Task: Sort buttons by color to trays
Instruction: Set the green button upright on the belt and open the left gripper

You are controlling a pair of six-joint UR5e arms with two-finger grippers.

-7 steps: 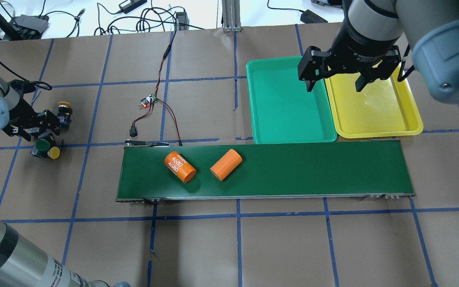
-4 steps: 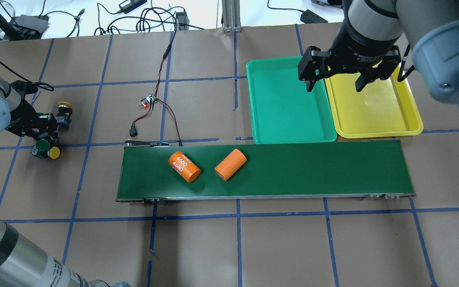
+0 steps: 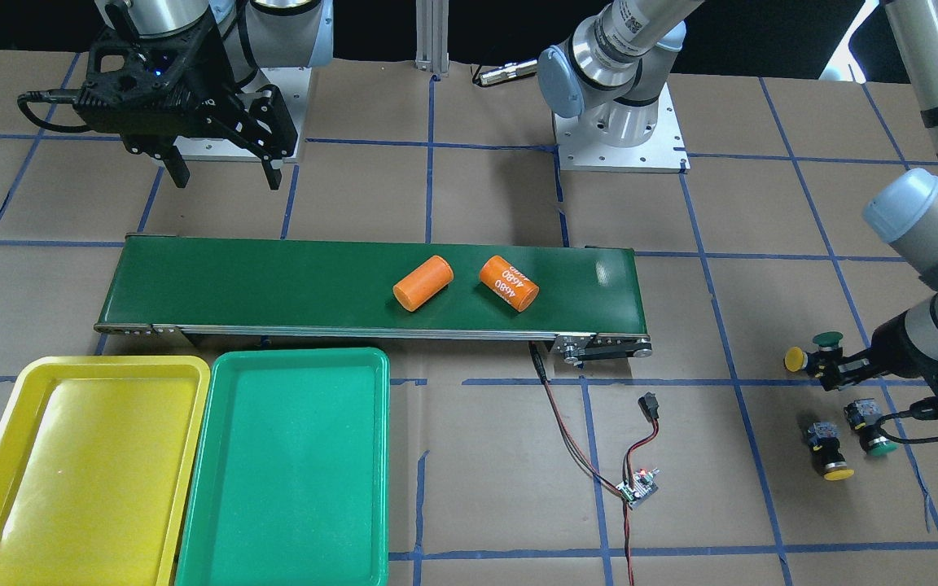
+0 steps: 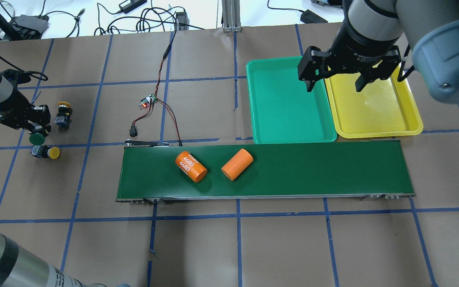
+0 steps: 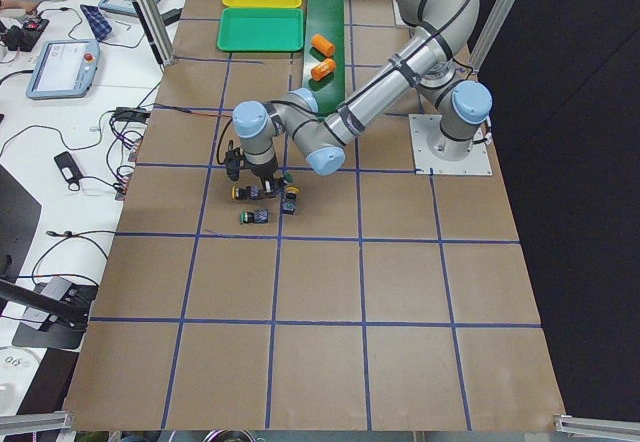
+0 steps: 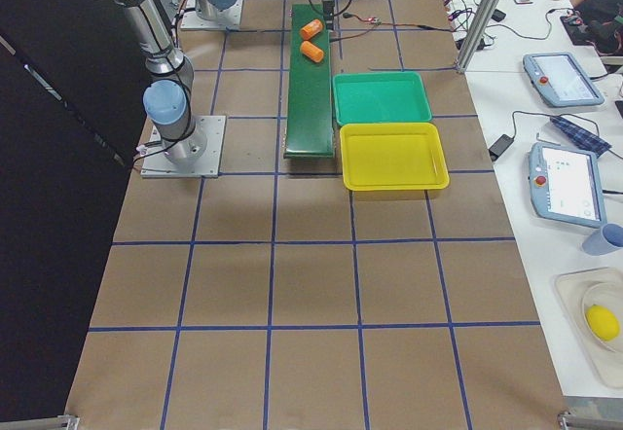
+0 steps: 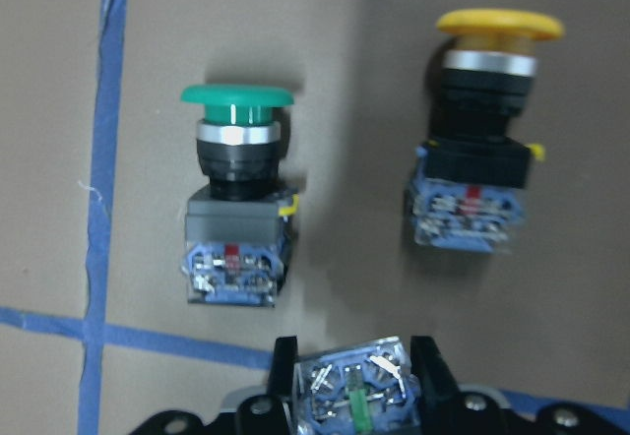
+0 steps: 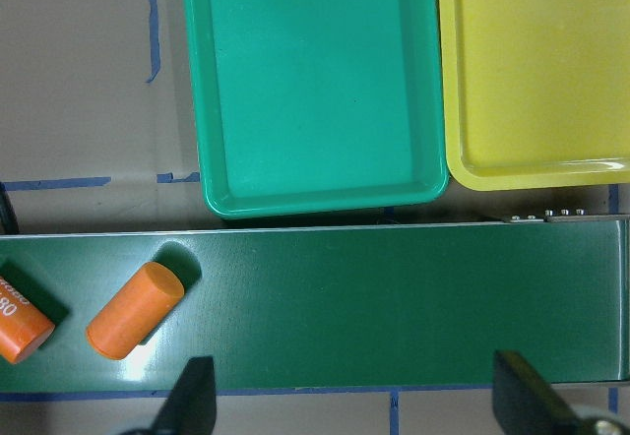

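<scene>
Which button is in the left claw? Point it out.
The green-capped button, its body pinched in the left claw. The other green button and both yellow buttons lie loose.

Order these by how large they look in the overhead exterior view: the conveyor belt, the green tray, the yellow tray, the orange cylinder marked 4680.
1. conveyor belt, clearly largest.
2. green tray and yellow tray: they look alike, and the right gripper covers part of each, so I do not rank them.
3. orange cylinder marked 4680, smallest.
</scene>
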